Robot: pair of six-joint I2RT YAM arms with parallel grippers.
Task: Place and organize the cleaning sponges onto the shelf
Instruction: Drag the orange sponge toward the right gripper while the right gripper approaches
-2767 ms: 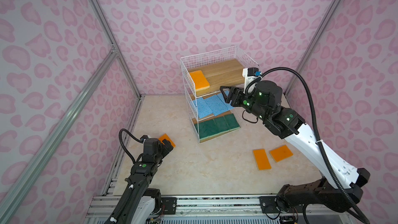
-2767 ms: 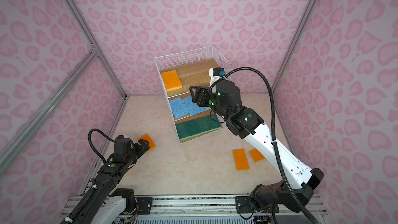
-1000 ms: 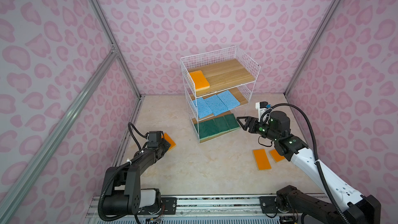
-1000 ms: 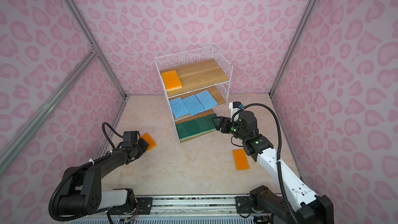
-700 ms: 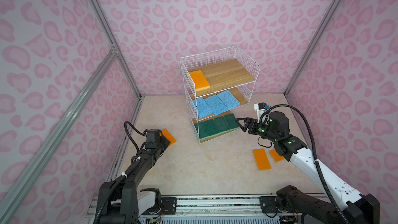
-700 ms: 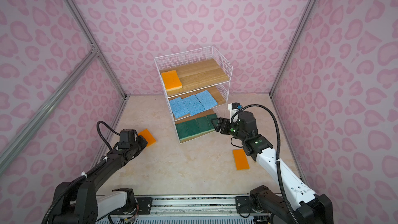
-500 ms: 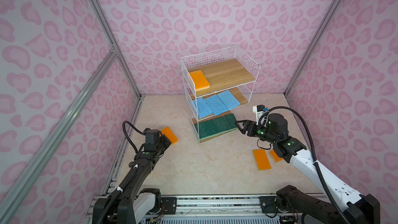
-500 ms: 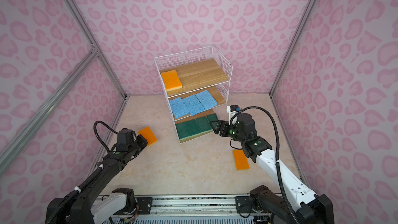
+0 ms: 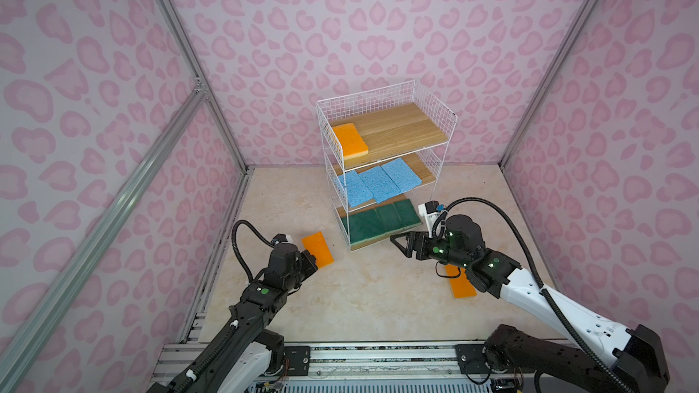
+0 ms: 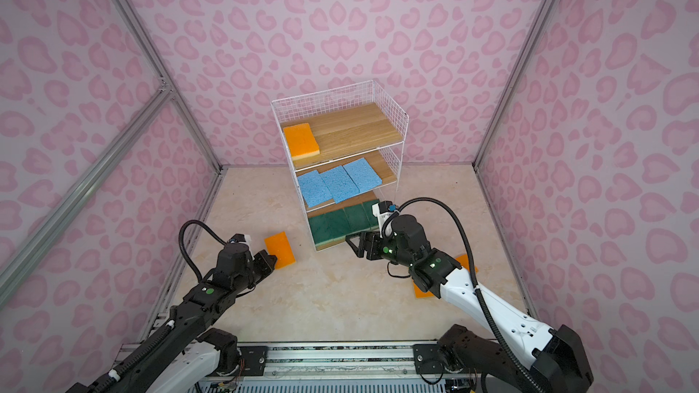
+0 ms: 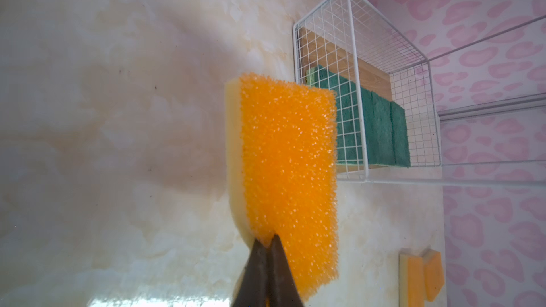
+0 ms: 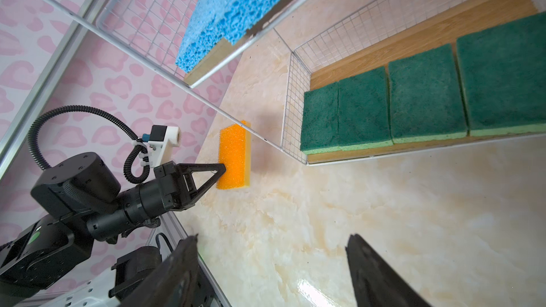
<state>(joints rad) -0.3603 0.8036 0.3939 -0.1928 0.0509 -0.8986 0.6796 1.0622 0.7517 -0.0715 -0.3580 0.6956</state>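
The shelf (image 9: 410, 128) is part-filled: green sponges (image 9: 382, 221) cover the bottom tier, blue sponges (image 9: 378, 183) the middle, and one orange sponge (image 9: 350, 139) lies at the left of the top tier.

Three orange ones are still off it. Two loose sponges (image 9: 459, 285) lie on the worktop (image 9: 359, 296) behind your right hand (image 9: 399, 245). One carried sponge (image 9: 317, 248) is in your left hand (image 9: 312, 258), which is pinched tight on its short end, left of the shelf's base and apart from it. Your right hand is spread wide and empty, low before the bottom tier.

By my reading, the step in hand is delivering orange to the top tier. Next, bring your hands together and pass the carried sponge from left to right, before it goes up to the top tier — the thin end-grip may let it droop.

Against the earliest frame, your right hand has dropped from the middle tier, and your left has brought its sponge nearer the shelf.
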